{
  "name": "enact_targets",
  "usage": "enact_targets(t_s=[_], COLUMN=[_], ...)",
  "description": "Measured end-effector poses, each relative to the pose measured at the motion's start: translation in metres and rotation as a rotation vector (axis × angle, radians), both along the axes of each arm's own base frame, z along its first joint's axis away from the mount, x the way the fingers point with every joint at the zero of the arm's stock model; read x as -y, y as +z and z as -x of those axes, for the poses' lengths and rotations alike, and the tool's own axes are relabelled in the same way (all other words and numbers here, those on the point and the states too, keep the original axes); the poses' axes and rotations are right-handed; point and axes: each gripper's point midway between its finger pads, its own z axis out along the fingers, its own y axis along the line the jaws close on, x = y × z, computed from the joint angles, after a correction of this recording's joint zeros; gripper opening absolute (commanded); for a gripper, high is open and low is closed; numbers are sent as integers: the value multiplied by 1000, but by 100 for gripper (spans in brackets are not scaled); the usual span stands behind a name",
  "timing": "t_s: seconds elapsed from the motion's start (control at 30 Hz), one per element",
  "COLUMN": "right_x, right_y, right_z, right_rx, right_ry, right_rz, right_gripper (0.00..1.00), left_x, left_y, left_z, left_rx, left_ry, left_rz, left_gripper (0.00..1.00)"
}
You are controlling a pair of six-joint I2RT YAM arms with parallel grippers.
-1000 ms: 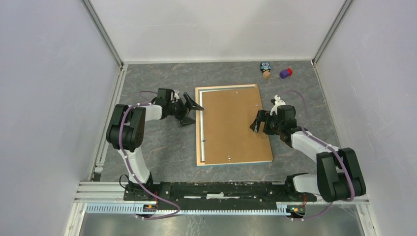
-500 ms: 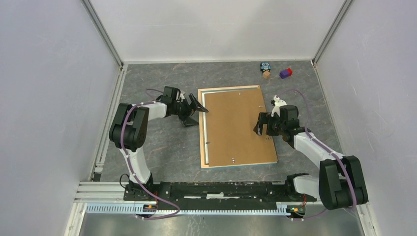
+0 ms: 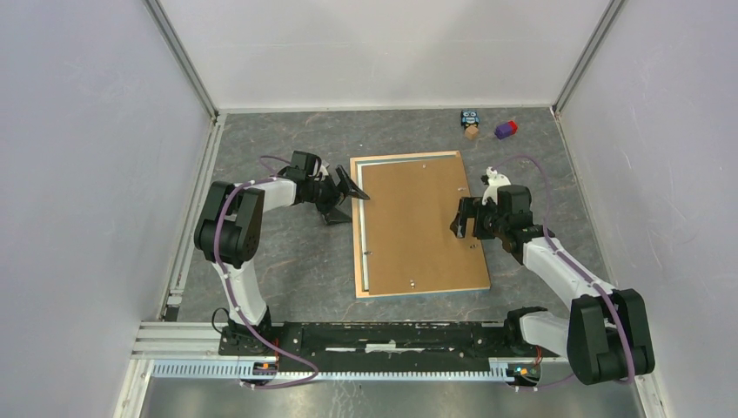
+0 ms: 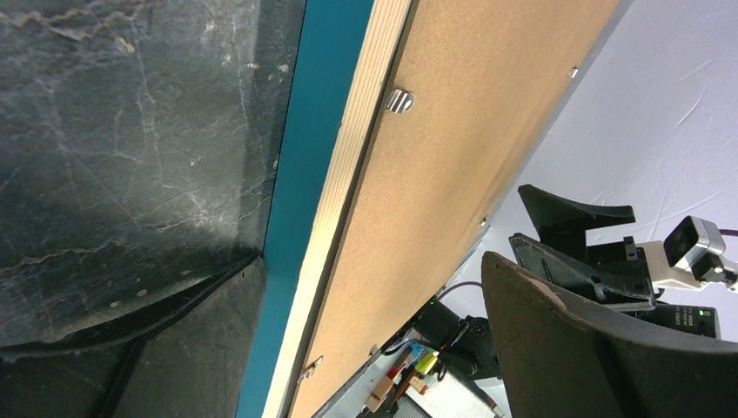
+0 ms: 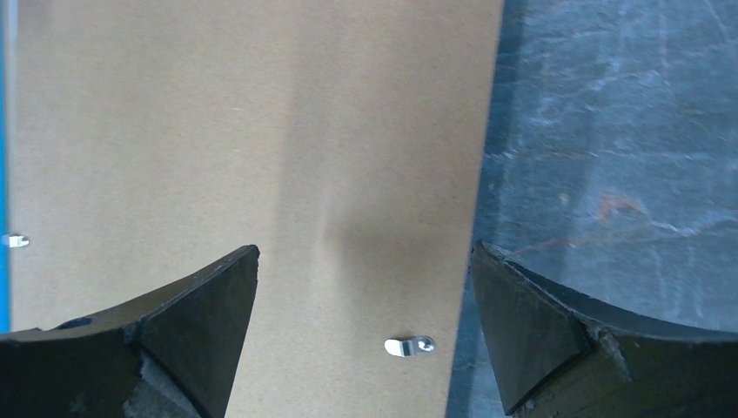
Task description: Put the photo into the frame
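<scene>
You are working on a grey marbled table (image 3: 287,261) boxed in by plain white walls (image 3: 87,174). On your left, the left gripper (image 3: 348,193) hangs at the frame's left edge with its jaws spread wide and nothing between them. Its wrist view shows one finger low over the table and the other out over the board. The frame (image 3: 358,244) lies face down in the middle of the table, with its blue side edge and pale wood back showing along that left border. A brown hardboard sheet (image 3: 422,222) lies on top of it and seems to sit slightly to the right, leaving a strip of the recess showing on the left. The photo is not visible in any view, and you cannot tell whether it is already under the sheet. Further right, the right gripper (image 3: 461,222) is also fully released and holds nothing. It straddles the sheet's right edge just above a small metal clip (image 5: 409,347). In the far right corner, well apart from the work, sit a small figure (image 3: 471,124) and a purple block (image 3: 506,130). This looks like the backing stage rather than the loading stage. Before you press the sheet home or turn any clip, you need to know whether the print is underneath. Whichever you do, one arm should steady the frame so the sheet shifts without dragging it along.
</scene>
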Motion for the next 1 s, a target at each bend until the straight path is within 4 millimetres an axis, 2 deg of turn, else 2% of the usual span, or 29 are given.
enact_targets(t_s=[0.2, 0.7, 1.0], right_x=[12, 7, 1], right_y=[-10, -20, -18], right_z=[4, 9, 10], right_rx=[-36, -82, -78], right_ry=[-36, -9, 13], right_rz=[61, 44, 19], right_gripper=[96, 95, 94], left_x=[0, 0, 0], left_y=[0, 0, 0], left_z=[0, 0, 0], left_rx=[-5, 0, 0], left_ry=[-4, -12, -13], left_rz=[-3, -7, -7], left_gripper=[100, 100, 100])
